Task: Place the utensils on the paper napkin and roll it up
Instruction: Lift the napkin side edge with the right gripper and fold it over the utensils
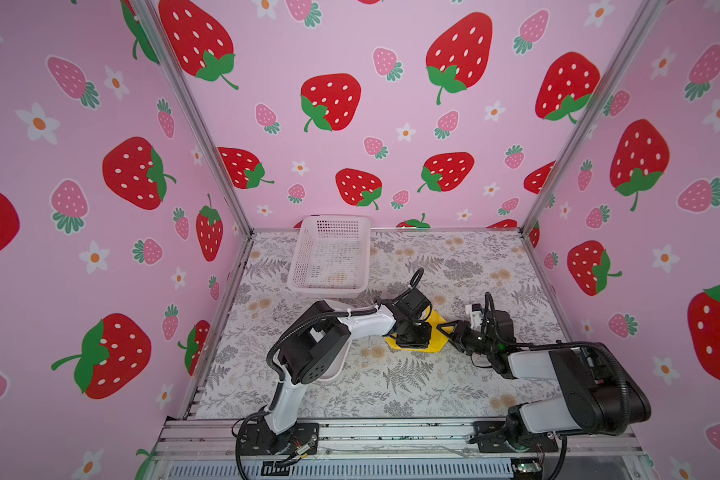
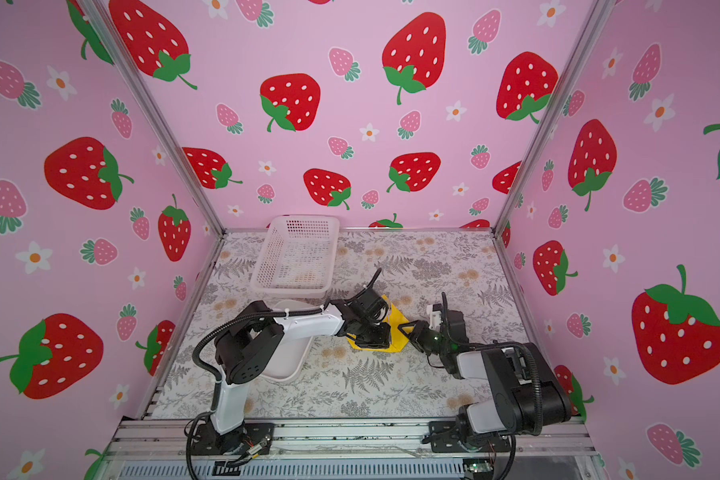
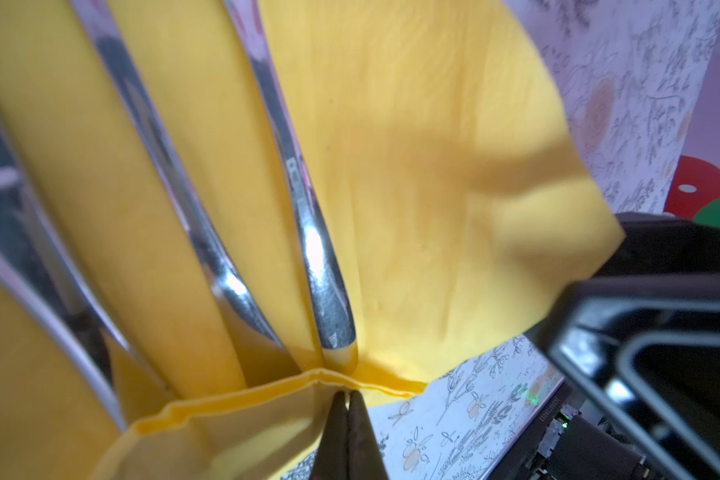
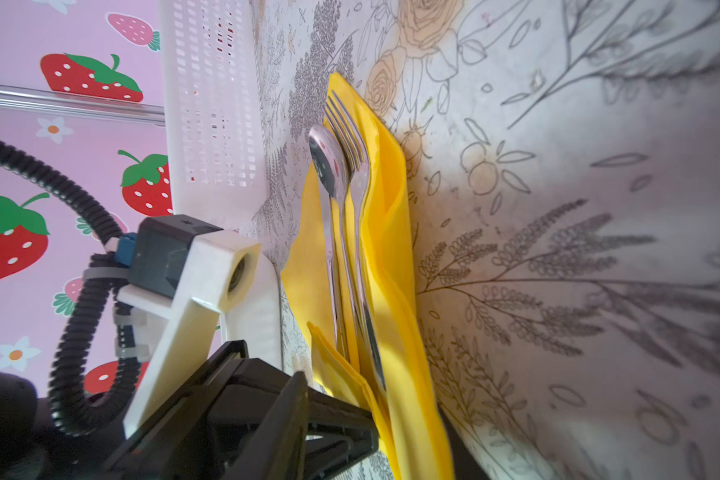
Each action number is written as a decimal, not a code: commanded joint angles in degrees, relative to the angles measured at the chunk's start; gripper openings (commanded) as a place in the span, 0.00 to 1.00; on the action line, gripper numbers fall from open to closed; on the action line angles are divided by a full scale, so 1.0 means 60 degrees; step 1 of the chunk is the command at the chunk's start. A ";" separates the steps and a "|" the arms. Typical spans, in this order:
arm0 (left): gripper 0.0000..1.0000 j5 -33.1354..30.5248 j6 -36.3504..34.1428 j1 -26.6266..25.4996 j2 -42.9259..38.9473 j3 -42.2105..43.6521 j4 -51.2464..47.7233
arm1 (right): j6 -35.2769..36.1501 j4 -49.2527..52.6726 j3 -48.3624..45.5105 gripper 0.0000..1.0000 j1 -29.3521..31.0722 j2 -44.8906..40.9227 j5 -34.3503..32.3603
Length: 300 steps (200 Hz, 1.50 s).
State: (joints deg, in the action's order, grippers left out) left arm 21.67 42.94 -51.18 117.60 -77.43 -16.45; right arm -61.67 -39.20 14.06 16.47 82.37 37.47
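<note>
1. The paper napkin (image 3: 412,166) fills most of the view, lying on the flower-printed desk (image 3: 466,407).
2. Handles of the utensils (image 3: 321,266) lie fanned on it, their ends tucked under a folded-up edge.
3. The left gripper (image 3: 347,409) pinches that fold, jaws together.
4. The right gripper (image 3: 578,320) is at the napkin's corner.

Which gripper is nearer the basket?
Left. The left gripper is at the napkin's near edge, just in front and to the right of the basket. The right gripper is at the napkin's right edge, farther away.
</note>
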 commanded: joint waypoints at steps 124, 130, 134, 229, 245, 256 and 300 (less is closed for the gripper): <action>0.00 0.0020 0.0164 -0.0040 0.0164 -0.0125 -0.0032 | 0.0522 0.1140 0.0446 0.19 0.0907 -0.0606 -0.0627; 0.00 0.0031 0.0193 -0.0041 0.0173 -0.0118 -0.0013 | 0.0522 0.1143 0.0472 0.19 0.0955 -0.0637 -0.0663; 0.00 0.0035 0.0210 -0.0026 0.0163 -0.0105 0.0020 | 0.0522 0.1154 0.0492 0.18 0.0986 -0.0671 -0.0675; 0.00 -0.0221 0.0649 0.0216 -0.1018 0.0703 0.0500 | 0.0691 0.1582 0.0852 0.15 0.1589 -0.0628 -0.1104; 0.00 -0.0334 0.0749 0.0309 -0.1347 0.1009 0.0548 | 0.0683 0.1582 0.0919 0.14 0.1686 -0.0632 -0.1200; 0.00 -0.0402 0.0797 0.0383 -0.1531 0.1252 0.0634 | 0.0682 0.1582 0.1008 0.12 0.1749 -0.0595 -0.1214; 0.00 -0.0433 0.1064 0.0648 -0.1877 0.1899 0.0908 | 0.0756 0.1710 0.1399 0.08 0.2108 -0.0281 -0.1421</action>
State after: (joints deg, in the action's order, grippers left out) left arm 20.05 47.48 -48.10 107.39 -68.55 -12.51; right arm -57.54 -29.47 20.47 27.79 79.20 30.57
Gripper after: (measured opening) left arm 0.049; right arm 0.086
